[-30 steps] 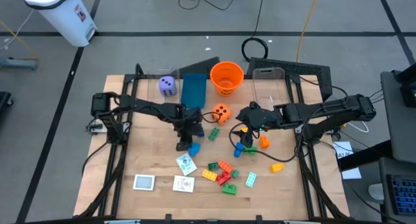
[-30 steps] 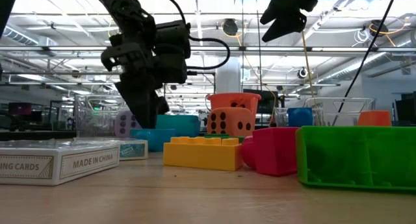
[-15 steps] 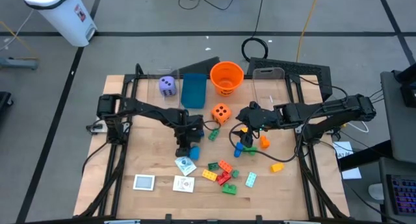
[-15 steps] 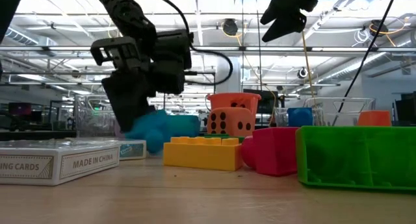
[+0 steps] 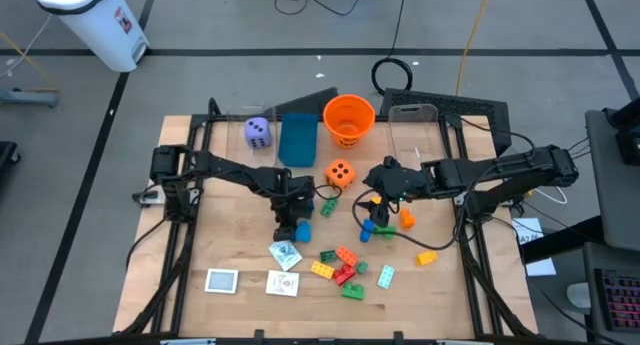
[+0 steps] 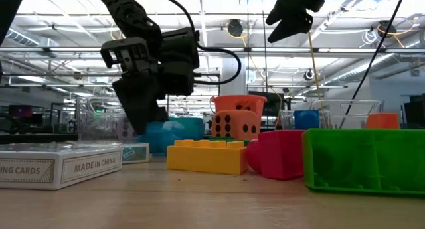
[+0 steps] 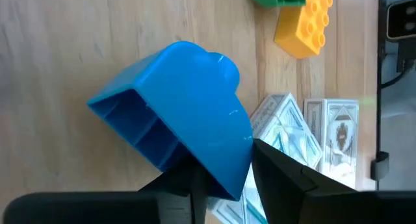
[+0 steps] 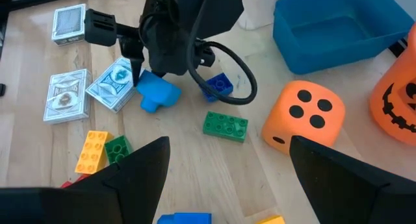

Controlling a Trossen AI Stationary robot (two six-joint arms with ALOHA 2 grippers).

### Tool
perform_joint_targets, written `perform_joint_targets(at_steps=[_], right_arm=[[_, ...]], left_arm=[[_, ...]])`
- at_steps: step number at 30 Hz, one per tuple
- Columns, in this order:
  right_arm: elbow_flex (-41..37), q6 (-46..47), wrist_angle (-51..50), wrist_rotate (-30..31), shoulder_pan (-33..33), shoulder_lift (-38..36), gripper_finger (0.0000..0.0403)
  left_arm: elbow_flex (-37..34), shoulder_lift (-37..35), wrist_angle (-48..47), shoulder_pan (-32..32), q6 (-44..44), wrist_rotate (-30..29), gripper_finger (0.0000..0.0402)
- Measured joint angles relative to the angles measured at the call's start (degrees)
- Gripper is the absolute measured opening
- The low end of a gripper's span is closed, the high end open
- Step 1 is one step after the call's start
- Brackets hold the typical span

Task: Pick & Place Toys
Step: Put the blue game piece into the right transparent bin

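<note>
Blue brick (image 5: 301,228) lay on the wooden table (image 5: 230,245) just beside the nearest card box (image 5: 285,253), left gripper (image 5: 290,225) over it; right gripper (image 5: 378,207) waited apart, fingers spread wide. Low view: brick (image 6: 159,135) sat low, room a bright workshop behind. Left wrist view: fingers pinched one thin wall of the brick (image 7: 179,126). Judged light, rigid, slick; hollow wall a fair hold. Right wrist view: brick (image 8: 156,91) touching card box (image 8: 117,84).

Robotics lab, wooden table (image 5: 240,255) on grey floor, ceiling trusses (image 6: 345,53), cables (image 5: 395,73)
</note>
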Motion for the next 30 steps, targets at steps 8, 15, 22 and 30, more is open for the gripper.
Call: perform_joint_targets(at_steps=[8,15,22,30], right_arm=[[0.0,0.1,0.0,0.0,0.0,0.0,0.0308],[0.0,0.0,0.0,0.0,0.0,0.0,0.0308],[0.0,-0.1,0.0,0.0,0.0,0.0,0.0308],[0.0,-0.1,0.0,0.0,0.0,0.0,0.0308]], left_arm=[[0.1,-0.2,3.0,0.0,-1.2,2.4,0.0047],[0.1,-0.1,5.8,0.0,-3.7,1.9,0.0039],[0.1,-0.1,9.6,0.2,-6.7,2.6,0.0040],[0.4,-0.8,16.6,1.3,-13.4,7.3,0.0044]])
